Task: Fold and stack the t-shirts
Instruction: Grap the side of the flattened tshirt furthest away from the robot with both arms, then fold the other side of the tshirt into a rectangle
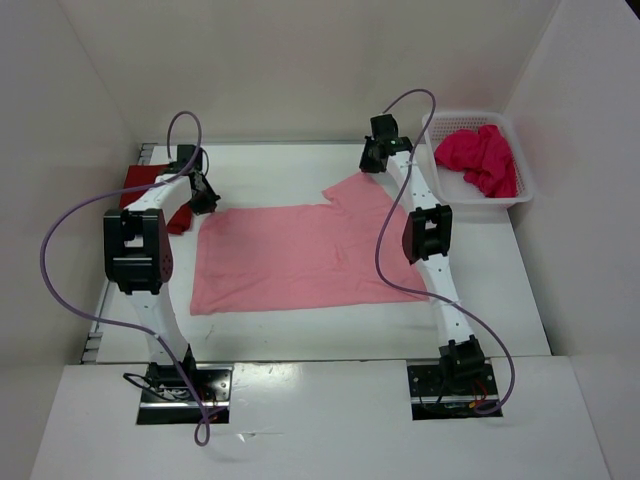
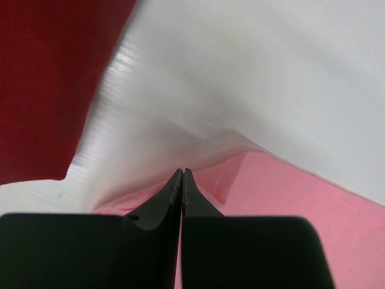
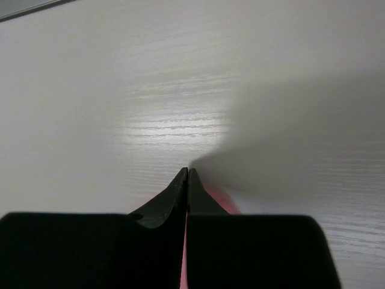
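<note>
Overhead, you have the light pink cloth t-shirt spread flat in the middle of the white desk, unfolded. The dark red cloth t-shirt lies at the far left corner. The bright magenta cloth t-shirt sits bunched in the white plastic mesh basket at the far right corner. The left claw and right claw are at the pink one's far edge.

From the left wrist, the left claw is pressed together, pinching pink cloth.

From the right wrist, the right claw does likewise.

You're early in the job, I'd judge: two shirts are unfolded.
</note>
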You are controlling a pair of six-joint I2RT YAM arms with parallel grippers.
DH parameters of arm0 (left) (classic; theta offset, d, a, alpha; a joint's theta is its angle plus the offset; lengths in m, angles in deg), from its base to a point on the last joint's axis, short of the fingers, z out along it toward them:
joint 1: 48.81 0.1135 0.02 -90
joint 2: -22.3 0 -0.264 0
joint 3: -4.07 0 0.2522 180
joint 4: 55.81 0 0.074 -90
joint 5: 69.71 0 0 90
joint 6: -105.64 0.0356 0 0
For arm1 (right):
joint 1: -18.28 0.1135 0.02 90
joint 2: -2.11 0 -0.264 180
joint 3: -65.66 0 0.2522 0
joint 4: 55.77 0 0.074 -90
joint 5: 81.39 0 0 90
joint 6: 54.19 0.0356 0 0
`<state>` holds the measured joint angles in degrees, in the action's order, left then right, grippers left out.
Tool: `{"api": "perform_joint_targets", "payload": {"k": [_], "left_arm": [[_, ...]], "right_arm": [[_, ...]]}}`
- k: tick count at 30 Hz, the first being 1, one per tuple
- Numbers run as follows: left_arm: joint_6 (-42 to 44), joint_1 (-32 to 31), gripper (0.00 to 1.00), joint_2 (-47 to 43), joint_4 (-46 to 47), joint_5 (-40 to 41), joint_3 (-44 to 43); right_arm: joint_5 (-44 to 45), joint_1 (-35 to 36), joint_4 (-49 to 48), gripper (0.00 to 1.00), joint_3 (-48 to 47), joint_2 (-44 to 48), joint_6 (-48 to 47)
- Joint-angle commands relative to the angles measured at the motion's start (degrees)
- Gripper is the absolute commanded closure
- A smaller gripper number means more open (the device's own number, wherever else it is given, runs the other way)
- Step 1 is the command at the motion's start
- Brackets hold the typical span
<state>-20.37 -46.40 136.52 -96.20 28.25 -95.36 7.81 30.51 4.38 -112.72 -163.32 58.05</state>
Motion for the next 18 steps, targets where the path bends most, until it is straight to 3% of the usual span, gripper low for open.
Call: {"api": "perform_joint_targets", "payload": {"k": [1,8,14,18], "left_arm": [[0.6,0.2,1.0,-3.0,0.6,-1.4,-2.4],[0.0,0.2,1.0,-5.0,1.1,-2.7,-1.2],[1.0,0.7,1.0,-10.6,2.4,-2.7,4.4],[1.6,1.3,1.0,-13.3,2.4,-3.3,7.7]], "right_arm": [[-0.7,-0.6,2.5,1.0,-2.3,4.9,0.8],[-4.0,-2.9,5.2,1.0,8.1,17.4,0.8],[-5.6,-5.3,-6.6,1.0,46.1,40.7,1.3],[-6.5,-5.3,-9.6,1.0,61.8,50.5,1.3]]}}
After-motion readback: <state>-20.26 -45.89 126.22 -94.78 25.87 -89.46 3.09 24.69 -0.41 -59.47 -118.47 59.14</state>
